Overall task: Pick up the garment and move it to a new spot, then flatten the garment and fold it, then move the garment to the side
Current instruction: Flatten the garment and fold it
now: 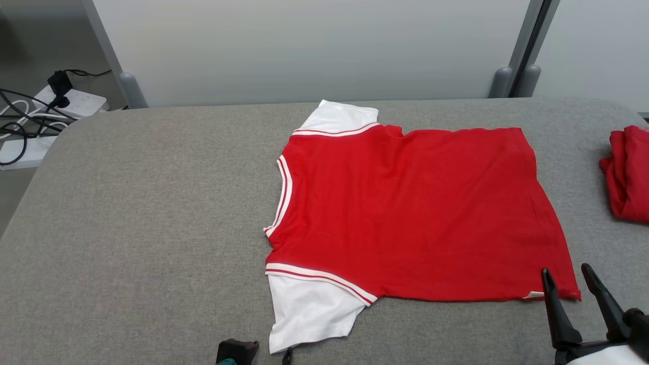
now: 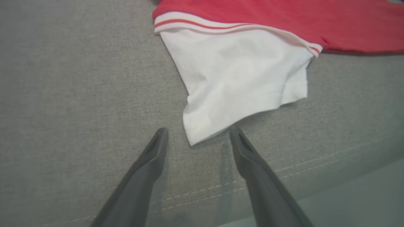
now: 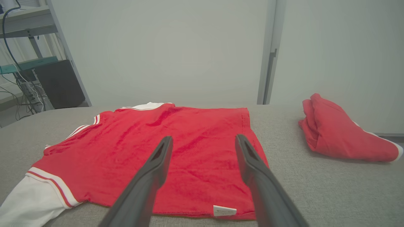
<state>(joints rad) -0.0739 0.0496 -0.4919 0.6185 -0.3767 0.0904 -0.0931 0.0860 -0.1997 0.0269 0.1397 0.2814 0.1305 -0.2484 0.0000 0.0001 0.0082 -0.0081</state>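
Note:
A red T-shirt [image 1: 416, 218] with white sleeves lies spread flat on the grey table [image 1: 142, 213], collar to the left and hem to the right. Its near white sleeve [image 2: 240, 78] ends just ahead of my left gripper [image 2: 199, 134], which is open with the sleeve's corner between the fingertips, apart from them. In the head view that gripper [image 1: 253, 350] peeks in at the bottom edge. My right gripper [image 1: 565, 276] is open at the shirt's near hem corner, hovering over the hem [image 3: 202, 186] with a white label [image 3: 224, 210] below it.
A second red garment [image 1: 628, 172], bunched up, lies at the table's right edge [image 3: 341, 138]. Cables and a power strip [image 1: 45, 111] sit on the floor off the far left corner. A wall panel stands behind the table.

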